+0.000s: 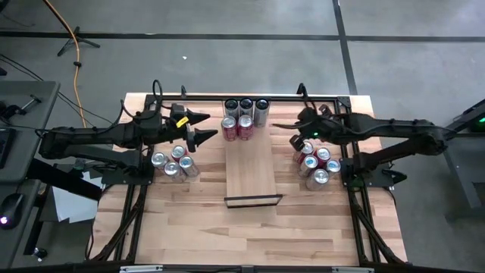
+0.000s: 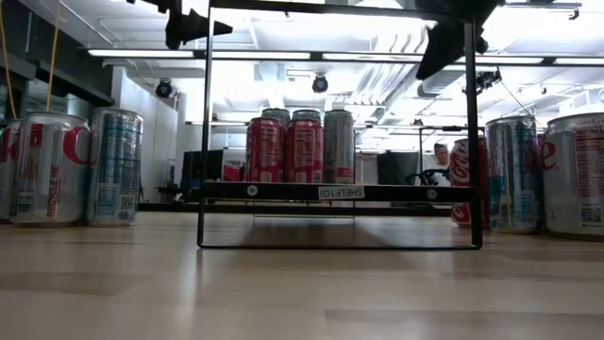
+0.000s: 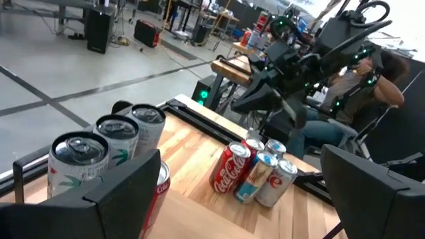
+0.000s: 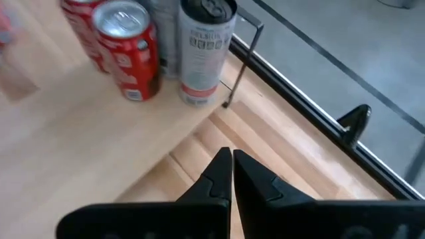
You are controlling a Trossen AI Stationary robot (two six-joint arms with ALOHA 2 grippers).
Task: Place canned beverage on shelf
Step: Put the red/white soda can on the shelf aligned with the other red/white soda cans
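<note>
High view: shelf [image 1: 251, 168] lay down the middle of the table [image 1: 197, 227], black lip [image 1: 253, 201] at the near end. Five cans [image 1: 245, 117] crowded its far end, three silver behind two red; the rest of the board was bare. Left gripper [image 1: 210, 126] hovered just off the shelf's left edge beside the red cans, fingers spread wide, holding nothing. Spare cans, left cluster [image 1: 174, 162], sat just near of it. Right gripper [image 1: 299, 123] hovered off the shelf's right edge, fingers pinched together, empty; right cluster [image 1: 317, 164] lay under that arm. Open tabletop near of the lip.

Low view: shelf's black frame [image 2: 337, 192] stood raised, clear gap beneath. Shelf cans [image 2: 302, 144] upright on it. Loose cans flanked both sides [image 2: 74, 167], [image 2: 543, 175]. A person [image 2: 440, 161] sat in the room behind.

Left wrist view: own fingers [image 3: 126, 192] wide apart, silver cans [image 3: 109, 149] close ahead, untouched. Right cluster [image 3: 255, 171] and the other arm [image 3: 292, 63] across the table.

Right wrist view: tips [image 4: 232, 174] shut, above bare table. Red can [image 4: 129, 50] and a silver can [image 4: 204, 50] ahead, apart from the tips, at the shelf's corner post [image 4: 239, 63].
</note>
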